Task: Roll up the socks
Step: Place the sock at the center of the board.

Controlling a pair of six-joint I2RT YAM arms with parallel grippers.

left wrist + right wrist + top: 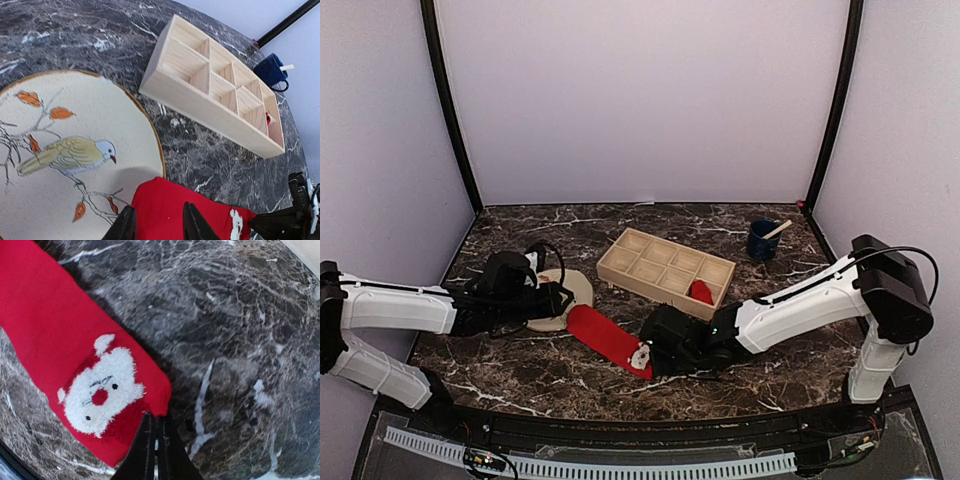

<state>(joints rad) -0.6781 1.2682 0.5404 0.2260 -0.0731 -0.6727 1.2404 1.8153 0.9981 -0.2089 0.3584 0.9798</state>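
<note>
Though flat, sock [608, 338] beside plate [578, 290], tray [655, 288].

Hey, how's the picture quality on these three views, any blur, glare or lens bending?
Top view: soft even light, sharp, hardly any shadow. Left wrist view: a grey shadow falls on the plate beside the sock; no glare. Right wrist view: sock's face sharp, table bends and softens toward the edges.

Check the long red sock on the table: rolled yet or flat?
Flat: the sock lies stretched as one strip on the table, no roll visible.
</note>
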